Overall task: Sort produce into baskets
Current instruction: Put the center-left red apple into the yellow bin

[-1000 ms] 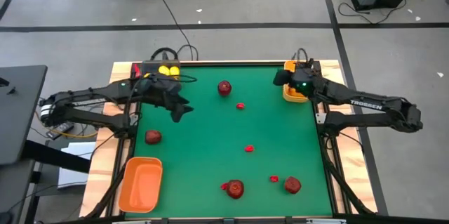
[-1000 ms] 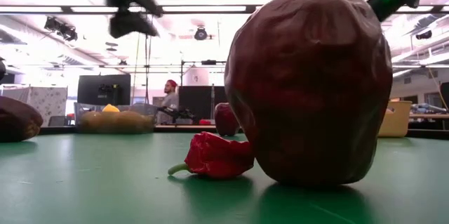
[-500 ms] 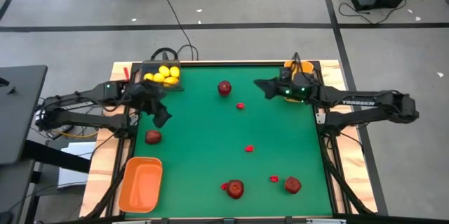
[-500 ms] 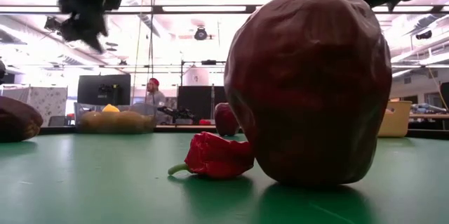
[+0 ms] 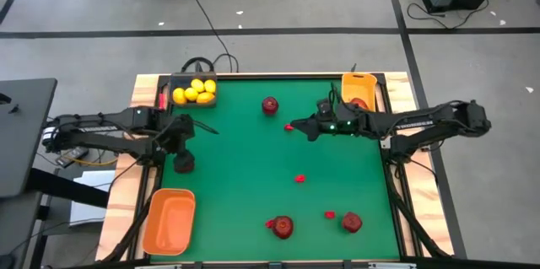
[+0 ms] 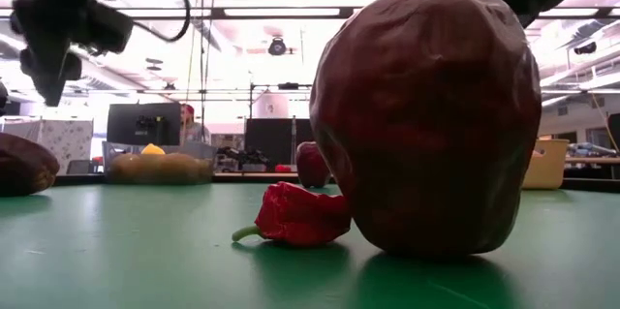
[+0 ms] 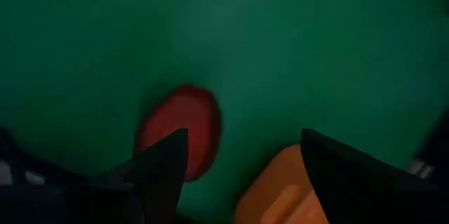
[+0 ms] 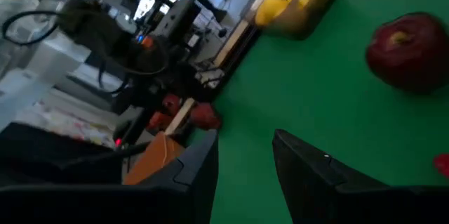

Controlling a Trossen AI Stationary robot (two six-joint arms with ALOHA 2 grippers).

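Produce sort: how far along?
Done: lemons fill the grey tray. In hand: nothing; the open left gripper hovers over an apple, the right gripper near a small red piece. Left: four apples, the small red pieces; the orange tray is empty.

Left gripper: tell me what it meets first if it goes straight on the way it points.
Most likely the dark red round fruit: the left gripper stands open above it, one fingertip overlapping it, orange plastic tray alongside. Depth is unclear.
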